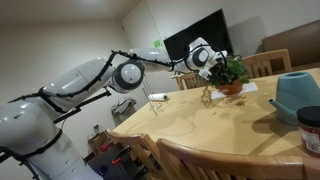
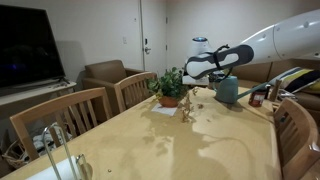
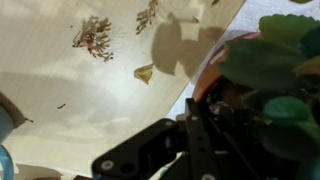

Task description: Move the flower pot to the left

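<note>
at the flower pot, grip unclear

the flower pot (image 1: 231,88) stands upright on the wooden tabletop (image 1: 190,125), on a pale sheet (image 1: 249,89), its green leaves spreading wider than the orange pot. the gripper (image 1: 207,62) hangs just beside the leaves, above the tabletop. in the wrist view its dark fingers (image 3: 195,120) sit closed or nearly closed at the pot's rim, but i cannot tell whether they grip it. a teal container (image 1: 296,95) stands near the pot, and a small dried sprig (image 1: 207,97) sits just beside the pot.
</note>
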{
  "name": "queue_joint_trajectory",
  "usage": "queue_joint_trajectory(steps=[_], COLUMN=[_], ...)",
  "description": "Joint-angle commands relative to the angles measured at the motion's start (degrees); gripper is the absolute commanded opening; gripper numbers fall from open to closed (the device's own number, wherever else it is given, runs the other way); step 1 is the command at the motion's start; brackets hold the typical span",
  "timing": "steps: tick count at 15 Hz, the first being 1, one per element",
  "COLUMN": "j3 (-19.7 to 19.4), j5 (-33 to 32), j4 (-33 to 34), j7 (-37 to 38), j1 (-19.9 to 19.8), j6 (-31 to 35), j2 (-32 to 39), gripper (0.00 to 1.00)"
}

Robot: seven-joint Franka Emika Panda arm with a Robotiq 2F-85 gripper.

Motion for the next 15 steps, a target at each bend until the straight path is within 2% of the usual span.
queue_joint_trajectory(steps=[1, 8, 9, 15], j3=[-0.58, -2.26, -1.16, -1.41], j5=[-1.06, -4.21, -3.0, -3.16], j4=[-5.02, -12.63, -5.14, -8.26], j7=[-1.27, -0.82, 0.0, 0.0], j1=[1.24, 3.04, 1.79, 2.19], j6=[-3.35, -2.92, -0.85, -0.85], j2=[-3.08, -6.98, -3.14, -5.05], gripper=[0.01, 0.01, 0.04, 0.04])
